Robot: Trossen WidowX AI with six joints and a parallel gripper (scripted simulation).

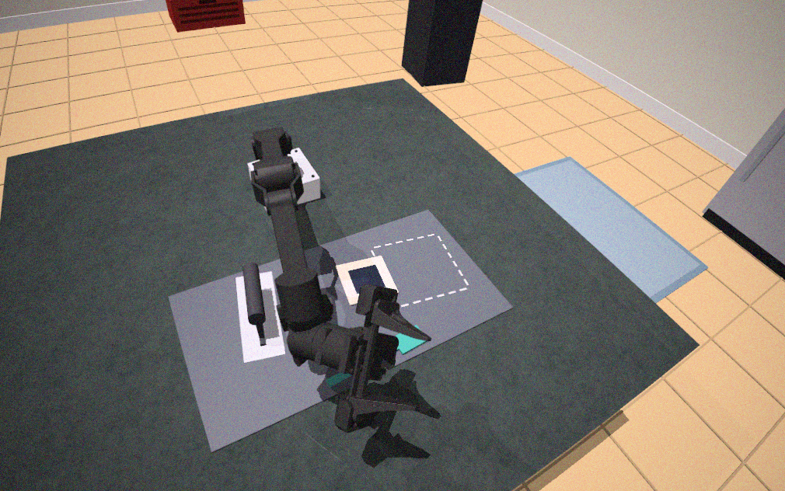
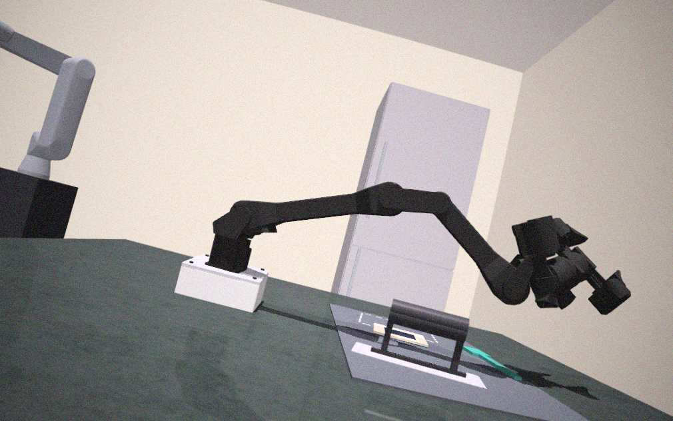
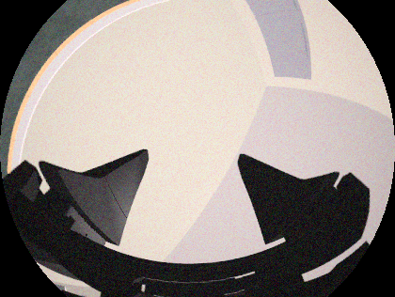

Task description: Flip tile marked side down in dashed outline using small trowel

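The tile [image 1: 365, 276] [image 2: 419, 340], cream with a dark blue square facing up, lies flat on the mat [image 1: 202, 376], beside and partly over the left part of the dashed outline [image 1: 465, 286]. A trowel-like tool with a black bar handle [image 1: 252, 292] [image 2: 429, 317] stands on its white blade, left of the tile in the top view. A bent teal tool [image 1: 410, 341] [image 2: 488, 361] lies at the mat's edge, partly hidden by the arm. I cannot tell for certain which tool is the trowel. My gripper [image 1: 434, 377] [image 2: 605, 262] [image 3: 194, 156] is open and empty, raised beyond the mat's edge.
The arm reaches over the mat from its white base [image 1: 309, 179] [image 2: 218, 288]. The black handle stands up on posts close to the arm in the top view. A pale blue panel [image 1: 613, 225] lies off to the right of the dark surface.
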